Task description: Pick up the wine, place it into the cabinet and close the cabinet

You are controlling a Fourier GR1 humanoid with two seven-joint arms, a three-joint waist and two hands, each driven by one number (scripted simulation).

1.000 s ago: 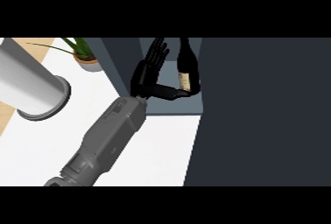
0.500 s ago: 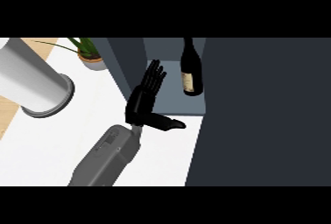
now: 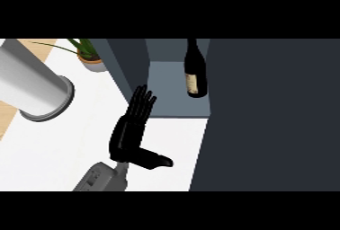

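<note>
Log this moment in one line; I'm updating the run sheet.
wine: in cabinet | left hand: open, outside | door: open

White desk (image 3: 60, 143) fills the lower left, with a strip of pale wood (image 3: 33, 47) showing along its upper-left edge and again at the far left. A broad grey cylinder (image 3: 30, 85) with a darker rim at its base stands on the left side of the desk, and a small potted plant (image 3: 90, 56) with thin green leaves stands near the top, just left of a dark grey-blue panel. A large dark slab (image 3: 272, 117) covers the whole right side from top to bottom; light is even, shadows faint.
</note>
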